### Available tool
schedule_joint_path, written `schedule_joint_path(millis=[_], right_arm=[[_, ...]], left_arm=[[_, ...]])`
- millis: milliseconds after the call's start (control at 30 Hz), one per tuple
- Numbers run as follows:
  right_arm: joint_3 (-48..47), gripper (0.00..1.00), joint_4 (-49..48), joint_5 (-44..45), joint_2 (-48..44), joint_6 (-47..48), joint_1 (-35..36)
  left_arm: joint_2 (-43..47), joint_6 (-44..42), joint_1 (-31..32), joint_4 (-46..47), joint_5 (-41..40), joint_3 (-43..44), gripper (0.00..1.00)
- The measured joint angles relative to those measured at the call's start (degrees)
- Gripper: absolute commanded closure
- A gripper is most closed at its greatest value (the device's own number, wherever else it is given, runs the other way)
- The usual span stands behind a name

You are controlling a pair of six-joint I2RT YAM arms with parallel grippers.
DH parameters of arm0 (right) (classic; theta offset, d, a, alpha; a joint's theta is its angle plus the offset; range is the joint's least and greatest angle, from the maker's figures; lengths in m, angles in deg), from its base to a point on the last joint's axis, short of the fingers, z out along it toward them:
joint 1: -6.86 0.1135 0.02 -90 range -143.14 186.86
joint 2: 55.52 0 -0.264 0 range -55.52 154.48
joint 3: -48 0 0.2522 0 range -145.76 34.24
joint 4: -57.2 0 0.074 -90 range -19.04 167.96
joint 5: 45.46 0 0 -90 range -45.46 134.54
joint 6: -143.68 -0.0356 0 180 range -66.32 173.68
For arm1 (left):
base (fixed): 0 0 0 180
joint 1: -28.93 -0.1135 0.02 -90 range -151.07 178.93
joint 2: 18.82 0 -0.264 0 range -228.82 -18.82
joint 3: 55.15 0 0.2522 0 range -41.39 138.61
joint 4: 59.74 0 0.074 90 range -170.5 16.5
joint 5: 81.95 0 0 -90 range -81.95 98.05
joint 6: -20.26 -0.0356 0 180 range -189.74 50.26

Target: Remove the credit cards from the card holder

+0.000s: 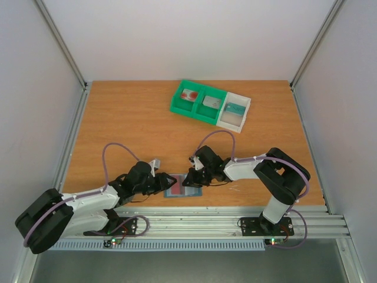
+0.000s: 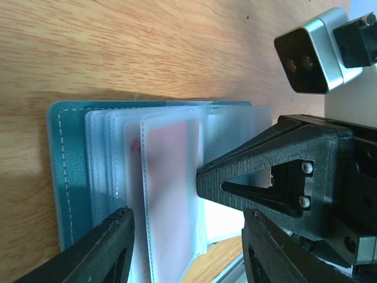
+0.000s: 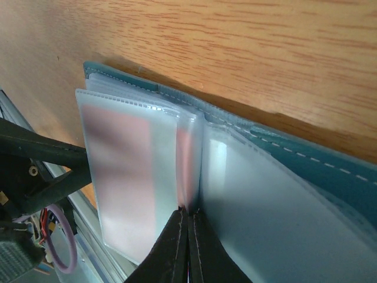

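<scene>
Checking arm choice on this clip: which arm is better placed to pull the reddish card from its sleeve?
Probably left: the left tool stands open around the sleeve holding the reddish card, while the right tool is shut at the fold of the card holder.

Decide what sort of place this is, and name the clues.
Probably a robotics lab test cell: a left arm and a right arm bolted at the edge of a wooden table, white panels enclosing it, and a compartment tray set out.
</scene>
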Motion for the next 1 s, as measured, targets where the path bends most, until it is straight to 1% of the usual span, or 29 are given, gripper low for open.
schedule_joint_path(millis=[267,467,533,600,800,1000], right_arm=[[0.11,0.99,-0.24,0.00,0.00,-0.04,0.00],[0.63,0.99,-1.36,-0.15,0.00,-0.37,0.00],[0.85,0.98,-1.84,-0.20,-0.02,-0.44,0.00],[1.14,0.97,-2.47,-0.31,-0.07,-0.70,0.00],[2.56,0.94,-5.88,-1.31,-0.07,-2.73,0.00],[3.08,0.94,-7.08,-1.64,-0.09,-3.67,0.00]], left_arm=[[-3.10,-0.72,0.02,2.93,0.59,0.00,0.65],[-3.56,-0.02,0.00,4.26,1.46,0.00,0.84],[-3.56,0.07,0.00,4.52,1.75,0.00,0.87],[-3.61,0.39,0.00,4.70,2.16,0.04,0.87],[-3.72,1.07,0.04,5.05,3.26,0.09,0.80],[-3.72,1.75,0.42,5.33,4.11,0.87,0.79]])
